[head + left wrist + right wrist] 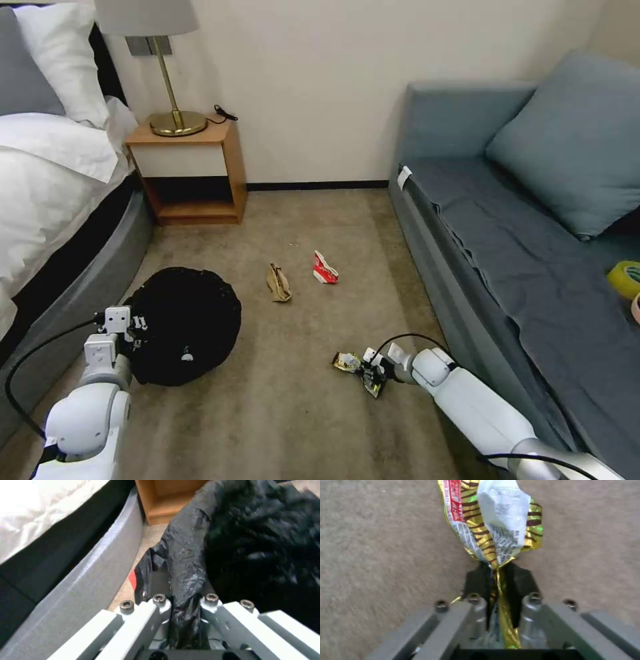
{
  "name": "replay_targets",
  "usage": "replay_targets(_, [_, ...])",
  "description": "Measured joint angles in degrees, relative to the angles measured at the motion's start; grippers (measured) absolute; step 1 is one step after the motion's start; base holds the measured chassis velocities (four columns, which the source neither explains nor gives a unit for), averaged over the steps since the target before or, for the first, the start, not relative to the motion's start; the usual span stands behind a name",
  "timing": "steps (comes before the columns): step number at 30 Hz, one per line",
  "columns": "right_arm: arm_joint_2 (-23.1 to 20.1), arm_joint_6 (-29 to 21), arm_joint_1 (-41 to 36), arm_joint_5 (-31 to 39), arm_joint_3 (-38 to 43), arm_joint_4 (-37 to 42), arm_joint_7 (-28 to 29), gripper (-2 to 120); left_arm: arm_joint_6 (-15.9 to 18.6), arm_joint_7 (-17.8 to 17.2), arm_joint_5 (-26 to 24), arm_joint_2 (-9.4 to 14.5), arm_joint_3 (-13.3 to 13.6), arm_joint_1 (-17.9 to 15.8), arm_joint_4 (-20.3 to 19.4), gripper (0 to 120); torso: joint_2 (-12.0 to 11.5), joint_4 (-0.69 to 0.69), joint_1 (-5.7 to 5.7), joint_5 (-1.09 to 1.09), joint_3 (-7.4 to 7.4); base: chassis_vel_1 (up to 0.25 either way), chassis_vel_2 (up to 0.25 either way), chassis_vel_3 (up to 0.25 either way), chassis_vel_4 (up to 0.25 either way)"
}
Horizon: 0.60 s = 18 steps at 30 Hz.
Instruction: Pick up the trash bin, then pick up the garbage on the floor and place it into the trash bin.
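Note:
The trash bin (183,327), covered by its wrinkly black bag, hangs at the left near the bed, held by my left gripper (137,333), which is shut on the bag-covered rim (186,580). My right gripper (369,370) is low over the carpet, shut on the yellow-black snack wrapper (348,362), whose crumpled end (493,522) sticks out past the black pads (476,580). Farther off, a tan paper scrap (279,283) and a red-white carton scrap (325,268) lie on the carpet.
A bed (60,220) runs along the left, with a wooden nightstand (190,173) and lamp (170,73) by the wall. A grey-blue sofa (527,253) lines the right, with a yellow tape roll (625,279) on it. Open carpet lies between them.

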Motion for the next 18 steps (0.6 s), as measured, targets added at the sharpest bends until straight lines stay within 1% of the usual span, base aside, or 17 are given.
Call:
replay_targets(1, [-0.6,0.0,0.2,-0.1,-0.2,0.6,-0.2,2,-0.1,0.0,0.0,0.0,0.0,-0.1,0.3,4,0.0,0.00,0.00,-0.02,-0.01,0.000,0.000,0.000,0.000])
replay_targets(2, [-0.9,0.1,0.3,-0.2,-0.3,1.1,-0.3,0,-0.1,0.0,0.0,0.0,0.1,-0.2,0.4,4,0.0,0.00,0.00,0.03,-0.01,0.000,0.000,0.000,0.000])
replay_targets(4, [-1.1,0.1,0.3,-0.2,-0.4,1.4,-0.4,0,-0.1,0.0,0.0,-0.1,0.1,-0.2,0.5,4,0.0,0.00,0.00,0.02,-0.01,0.000,0.000,0.000,0.000])
replay_targets(5, [-1.4,0.2,0.4,-0.2,-0.4,1.8,-0.6,0,-0.1,0.0,0.0,-0.1,0.2,-0.4,0.6,4,0.0,-0.01,0.00,-0.02,-0.01,0.000,0.000,0.000,0.000])
replay_targets(7, [-1.6,0.3,0.6,-0.2,-0.5,2.5,-0.7,0,-0.2,0.0,0.0,-0.1,0.3,-0.6,0.8,4,0.0,0.00,0.00,0.01,-0.02,0.000,0.000,0.000,0.000])
replay_targets(14, [-2.2,0.8,1.7,0.3,-0.9,4.4,-1.1,0,-0.2,0.0,0.1,-0.2,0.6,-0.9,1.1,4,0.0,0.00,0.00,0.00,-0.02,0.000,0.000,0.000,0.000])
replay_targets(18, [-2.7,1.3,4.0,2.7,-1.2,8.3,-1.7,0,-0.8,0.4,0.1,-0.4,1.1,-1.0,1.1,4,0.0,-0.01,0.00,-0.01,-0.02,0.000,0.000,0.000,0.000])
